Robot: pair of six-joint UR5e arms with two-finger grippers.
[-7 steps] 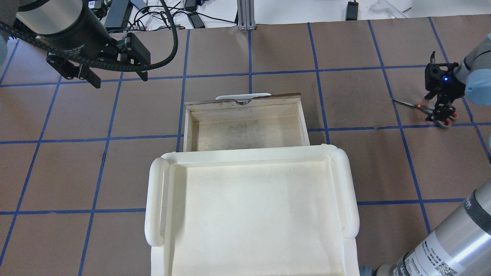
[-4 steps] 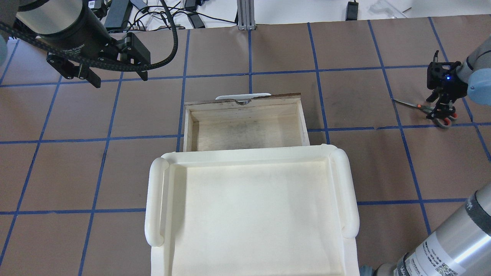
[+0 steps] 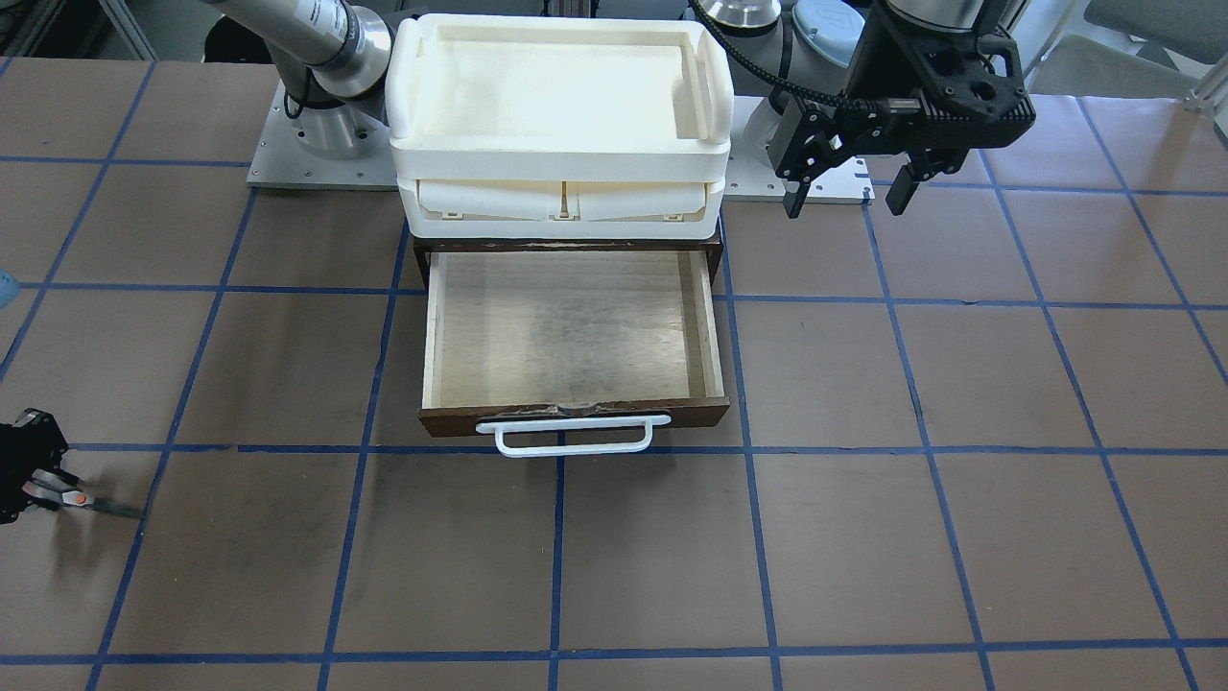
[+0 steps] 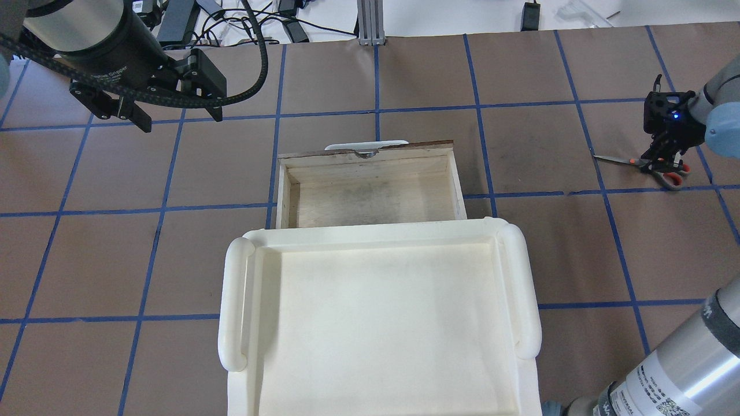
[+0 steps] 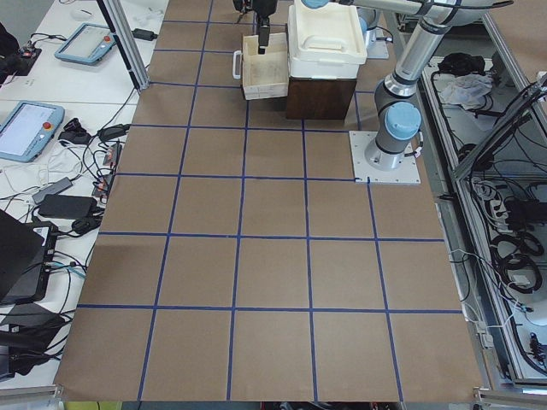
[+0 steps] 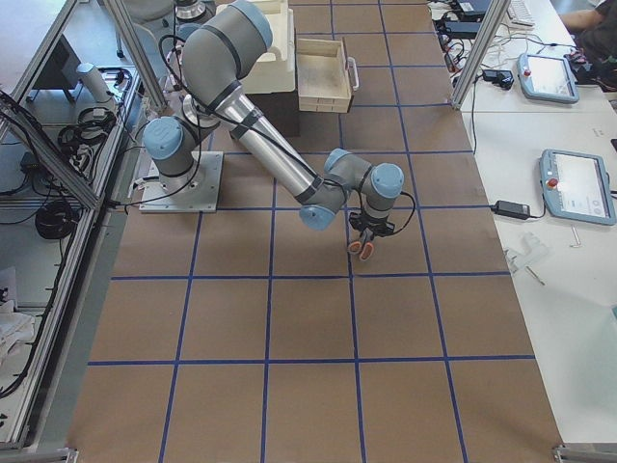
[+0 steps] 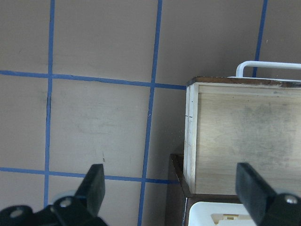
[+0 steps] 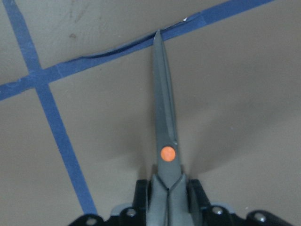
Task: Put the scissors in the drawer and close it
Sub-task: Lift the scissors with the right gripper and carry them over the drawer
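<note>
A small pair of scissors [image 4: 630, 160] with slim dark blades, an orange pivot dot and grey loops lined orange-red sat far out on the right side of the table [image 3: 959, 384], well apart from the drawer [image 3: 566, 331]. The right gripper [image 4: 659, 163], black and angular, was clamped on the handle end just behind the pivot, so the closed blades pointed straight out from it over the matte brown paper and its grid of blue tape [image 8: 56, 127]. Whether the blades touched the paper I could not tell.

The drawer stood pulled out: a wide, shallow box of pale, scuffed plywood with a dark brown front and a white bar handle [image 3: 573, 447]. A cream plastic tray unit [image 3: 561, 144] with rounded edges sat above it. The left gripper [image 3: 846, 203] hung beside that unit, jaws spread wide, holding nothing.
</note>
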